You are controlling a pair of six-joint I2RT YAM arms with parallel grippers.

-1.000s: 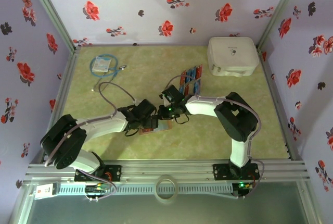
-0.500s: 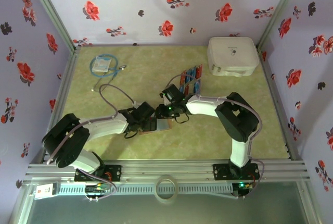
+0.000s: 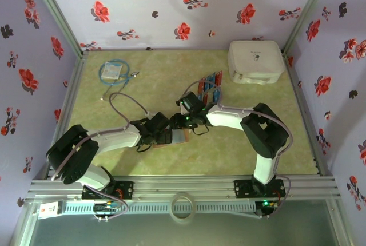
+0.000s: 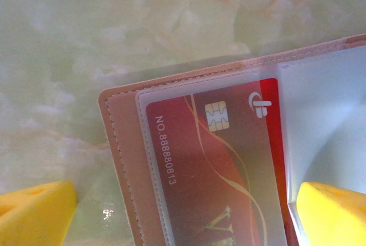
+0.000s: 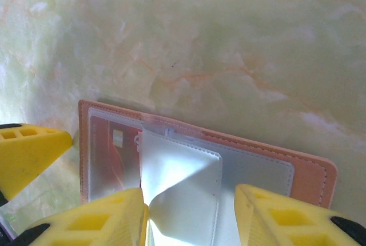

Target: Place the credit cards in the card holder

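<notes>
Top external view, and both arms meet mid-counter (image 3: pixel 143 91). The left hand (image 3: pixel 167 136) and the right hand (image 3: pixel 183 129) are down together over one card holder (image 3: pixel 184 138), which lies open and flat. At 1 o'clock from it sits a fan of loose credit cards (image 3: pixel 209 88), red and blue, overlapping in two rows and too small here to count. Further out, between 1 and 2 o'clock, there's one white box (image 3: pixel 255 61) in the far corner. At 10 to 11 o'clock lies one coil of blue cable (image 3: pixel 112 71).

Left wrist view now: one red card (image 4: pixel 211 166) sits inside a clear pocket (image 4: pixel 150 143) of the holder, its chip and the number 888880813 readable through the plastic. The left hand is spread wide and pinching nothing. Two yellow fingers (image 4: pixel 34 214) show, one at 8 o'clock over bare counter just off the holder's stitched edge, the other at 4 o'clock over the neighbouring clear page.

Right wrist view: the holder lies across the frame with the red card in its 9 o'clock page. One clear flap (image 5: pixel 183 189) bulges up at 6 o'clock between the right hand's two fingers, which stand apart. The finger at 7 o'clock meets the flap's edge, though I cannot tell whether it is pressing. A third yellow finger pokes in at 9 o'clock, just beside the holder's edge.
</notes>
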